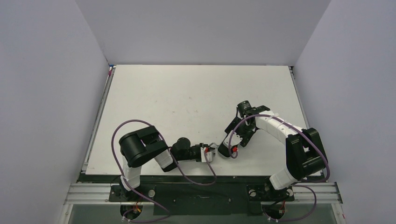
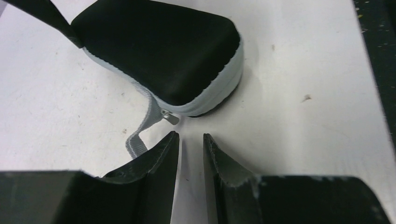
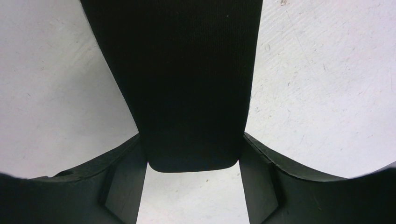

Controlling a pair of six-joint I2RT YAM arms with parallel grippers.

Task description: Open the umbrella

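Note:
The umbrella itself is hidden; no lavender canopy, shaft or knob shows. A black-and-grey oblong sleeve (image 1: 225, 148) lies on the white table near the front edge. In the left wrist view the sleeve (image 2: 159, 46) has a black top and a grey zipped side, with a metal zipper pull (image 2: 170, 116) and a grey strap (image 2: 139, 142). My left gripper (image 2: 191, 137) sits just short of the pull, jaws a narrow gap apart, with nothing between them; the strap passes left of it. My right gripper (image 3: 192, 137) is shut on the sleeve's (image 3: 187, 84) far end.
The white table (image 1: 187, 93) is walled in by grey panels on three sides. Its black front edge (image 1: 196, 177) lies close behind the left gripper (image 1: 211, 151). The right gripper (image 1: 240, 133) and its arm lie across the right middle of the table.

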